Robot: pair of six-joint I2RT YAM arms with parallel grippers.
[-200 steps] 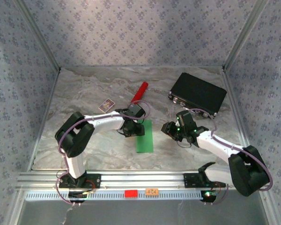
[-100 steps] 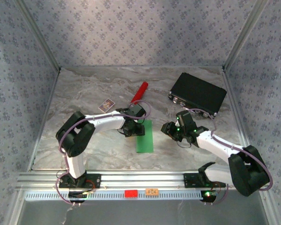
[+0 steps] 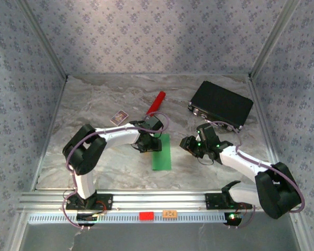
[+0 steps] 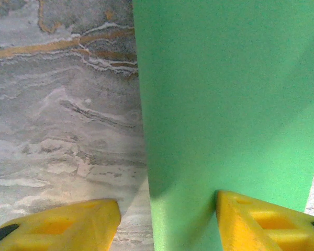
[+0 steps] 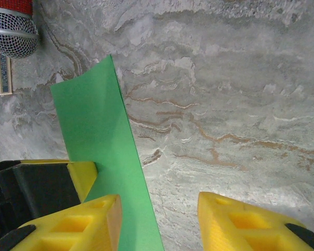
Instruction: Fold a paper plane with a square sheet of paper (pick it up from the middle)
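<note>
Lying flat near the middle of the marbled table [image 3: 94, 99], the green sheet of paper [image 3: 161, 154] is seen as a narrow rectangle. The left gripper [image 3: 148, 145] is held over its left long edge. In the left wrist view its yellow fingers [image 4: 63, 222] are spread, one over bare marble and one over the paper; whether they press on it cannot be told. The right gripper [image 3: 191, 145] is placed just right of the sheet, fingers parted over bare table and nothing gripped. A red cylinder [image 3: 157, 103], a small printed card [image 3: 119, 117] and a black case [image 3: 222, 104] are set farther back.
</note>
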